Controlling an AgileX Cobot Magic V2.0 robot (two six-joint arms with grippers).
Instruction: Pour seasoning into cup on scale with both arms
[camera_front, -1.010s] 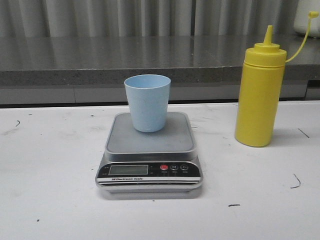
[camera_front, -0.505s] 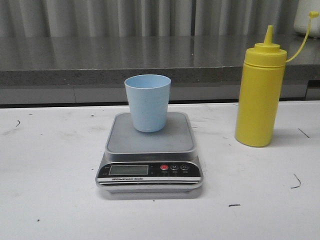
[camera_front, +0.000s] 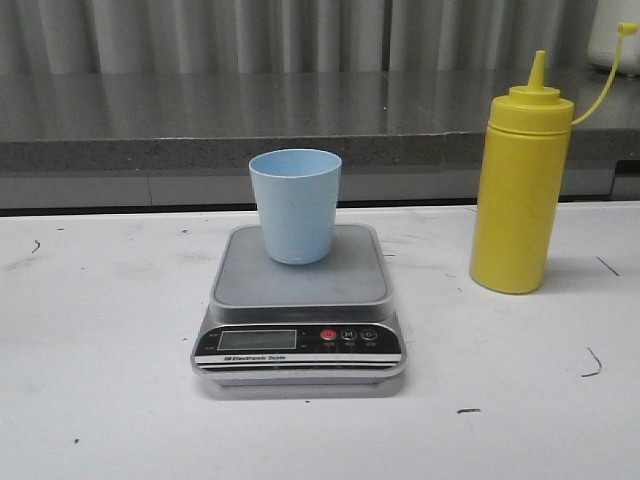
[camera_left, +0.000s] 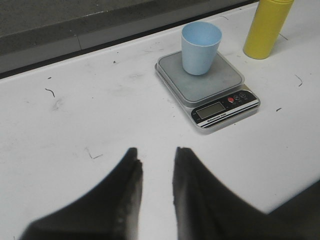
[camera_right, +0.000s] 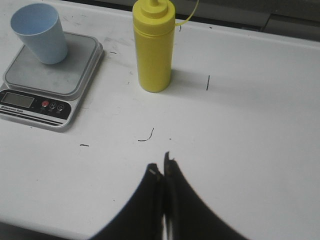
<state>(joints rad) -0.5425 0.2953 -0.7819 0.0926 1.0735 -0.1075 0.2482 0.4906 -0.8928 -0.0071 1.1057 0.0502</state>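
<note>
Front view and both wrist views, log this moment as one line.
cup upright on scale | seasoning standing right, untouched | left gripper open, empty | right gripper shut, empty

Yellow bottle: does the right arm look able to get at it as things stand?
Probably yes. Only bare table lies between the right gripper and the upright bottle, but its fingers are closed and would need opening first.

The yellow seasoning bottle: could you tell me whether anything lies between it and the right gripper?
Nothing visible does. Only bare white table with a few dark marks separates the right gripper from the seasoning bottle.
</note>
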